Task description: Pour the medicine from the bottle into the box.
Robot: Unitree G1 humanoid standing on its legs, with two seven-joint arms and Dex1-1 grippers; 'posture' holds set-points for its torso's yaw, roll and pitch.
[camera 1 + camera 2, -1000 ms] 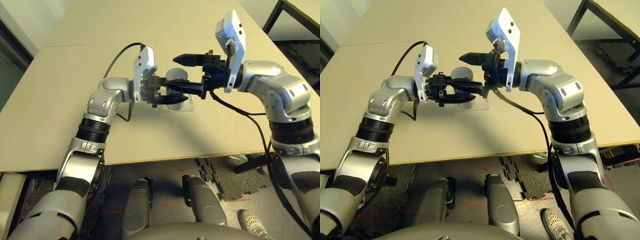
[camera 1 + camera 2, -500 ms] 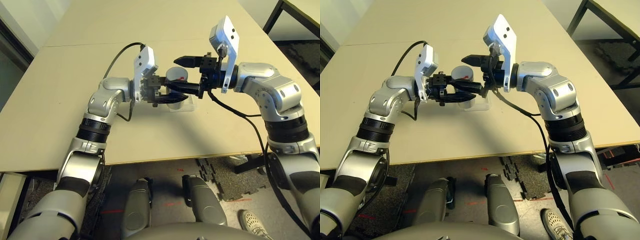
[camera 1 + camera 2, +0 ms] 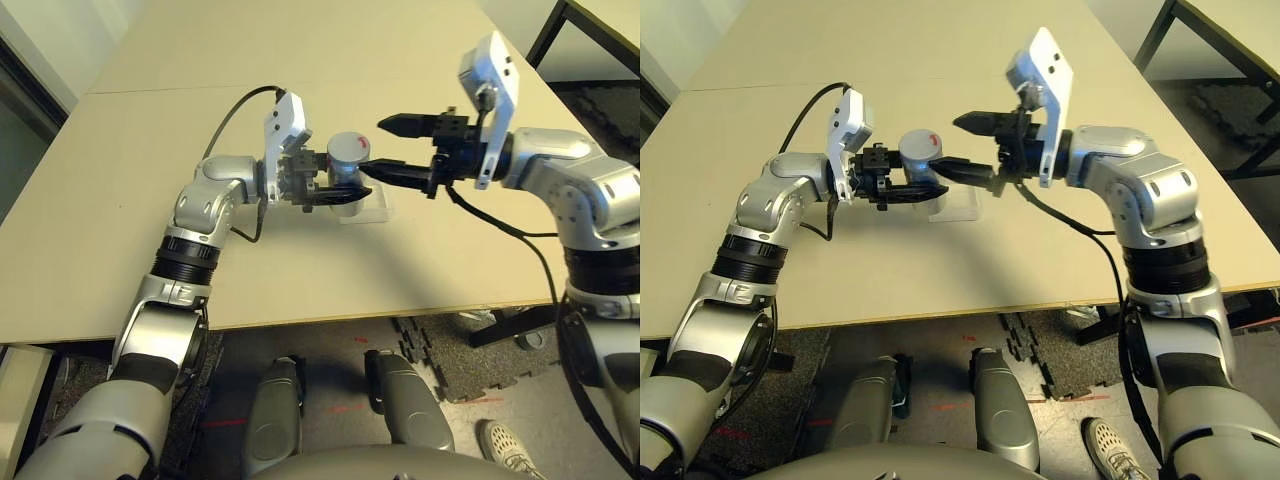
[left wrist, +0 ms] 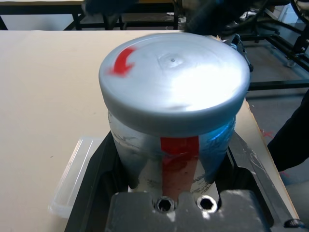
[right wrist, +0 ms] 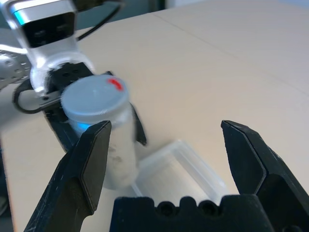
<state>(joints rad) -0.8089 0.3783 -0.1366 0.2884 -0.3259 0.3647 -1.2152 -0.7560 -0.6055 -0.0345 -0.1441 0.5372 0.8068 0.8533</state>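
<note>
Over the counter [image 3: 150, 180], left end effector [image 3: 335, 185] is clenched on the bottle [image 3: 347, 165], holding it upright with the cap [image 4: 174, 82] still on, just above the box [image 3: 365, 208]. Right end effector [image 3: 385, 147] is released, jaws spread wide, pointing level at the bottle from its right and just apart from it. Bottle's long axis stands vertical, so the right arm is the one placed to take the cap before any pour.
</note>
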